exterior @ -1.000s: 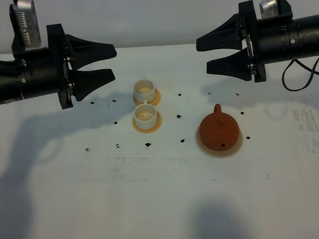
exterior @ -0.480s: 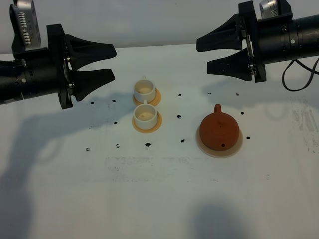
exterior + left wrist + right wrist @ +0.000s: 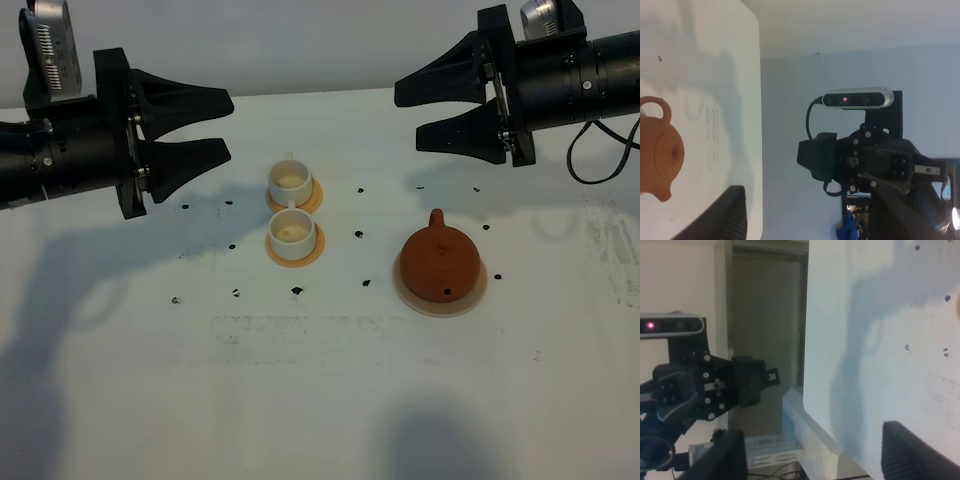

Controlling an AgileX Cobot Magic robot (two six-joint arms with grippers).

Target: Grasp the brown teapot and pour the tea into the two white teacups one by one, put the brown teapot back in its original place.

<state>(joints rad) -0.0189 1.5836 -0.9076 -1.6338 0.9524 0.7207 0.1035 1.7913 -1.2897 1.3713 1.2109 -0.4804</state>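
Observation:
The brown teapot [image 3: 438,262] stands upright with its lid on, resting on its original place, a pale round coaster [image 3: 478,294], right of centre. The two white teacups [image 3: 290,180] [image 3: 291,232] sit one behind the other on orange-tan discs left of centre, cream insides showing. The tea is hidden. My left gripper [image 3: 230,125] hovers open and empty, left of the cups. My right gripper [image 3: 407,113] hangs open and empty above and behind the teapot. In the left wrist view the teapot [image 3: 657,150] shows beside one finger [image 3: 725,215].
Small black specks [image 3: 296,291] dot the white table [image 3: 320,400] around the cups and teapot. A faint scuffed patch lies in front of them. The right wrist view shows the table edge and the left arm [image 3: 700,385] beyond it.

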